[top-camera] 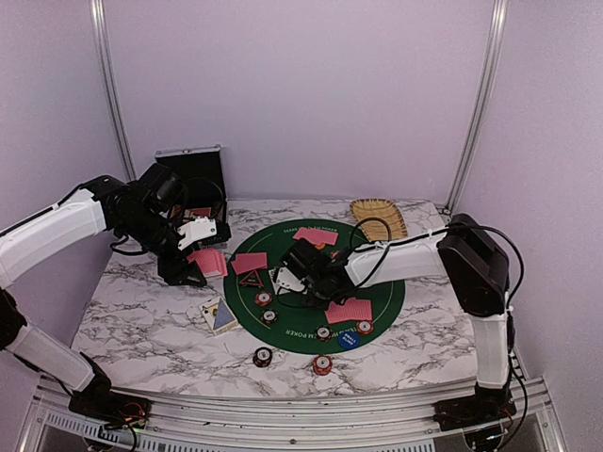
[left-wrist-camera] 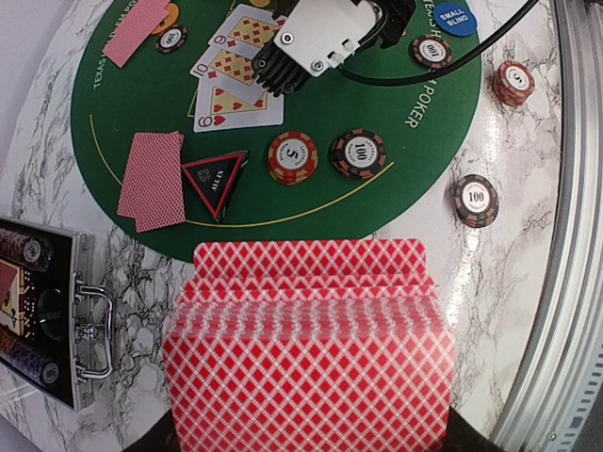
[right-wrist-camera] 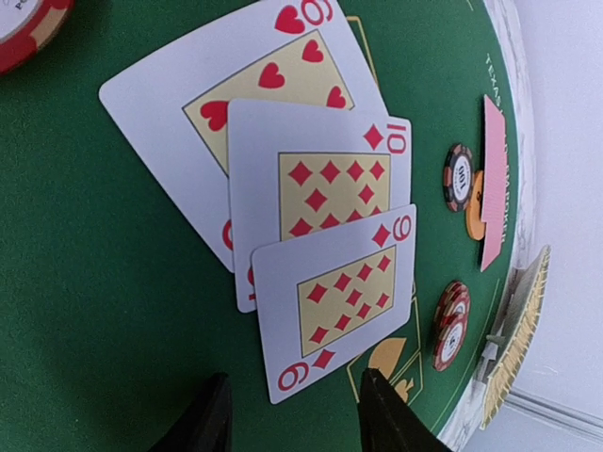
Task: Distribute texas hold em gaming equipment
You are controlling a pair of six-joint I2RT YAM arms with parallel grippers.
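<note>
Left fingers (top-camera: pixel 191 276): clamped on deck (left-wrist-camera: pixel 311 348); red lattice backs up, slightly fanned, over bench (left-wrist-camera: pixel 499 301) just off mat (left-wrist-camera: pixel 113 122).
Right fingers (right-wrist-camera: pixel 209 419): parted, gripping nothing, low over mat.
Face-up cards: 9 of hearts (right-wrist-camera: pixel 273 85), 10 of diamonds (right-wrist-camera: pixel 325 188) and 9 of diamonds (right-wrist-camera: pixel 339 301), overlapped just ahead of right fingers; 9 of diamonds nearest, one corner between the tips.
Triangle (left-wrist-camera: pixel 216 179): black with red edging, on mat just beyond deck; writing looks like "ALL IN".
Pair (left-wrist-camera: pixel 153 179): two face-down red backs, beyond deck, left of triangle.
"5" chip (left-wrist-camera: pixel 292 156): beyond deck, right of triangle.
"100" chip (left-wrist-camera: pixel 358 153): just beside "5" chip, also on mat.
Bench chip (left-wrist-camera: pixel 474 200): marked "100", off mat, ahead and right of left fingers.
Blue disc (left-wrist-camera: pixel 456 16): "SMALL BLIND", far beyond deck, past right arm.
Mat print: "TEXAS" and "POKER" legible along rim, rest cut off.
Orange disc (right-wrist-camera: pixel 476 217): far ahead of right fingers, partly under a red-backed card (right-wrist-camera: pixel 493 184); nothing legible on it.
Case (left-wrist-camera: pixel 47 311): left of deck, on bench, handle towards deck.
</note>
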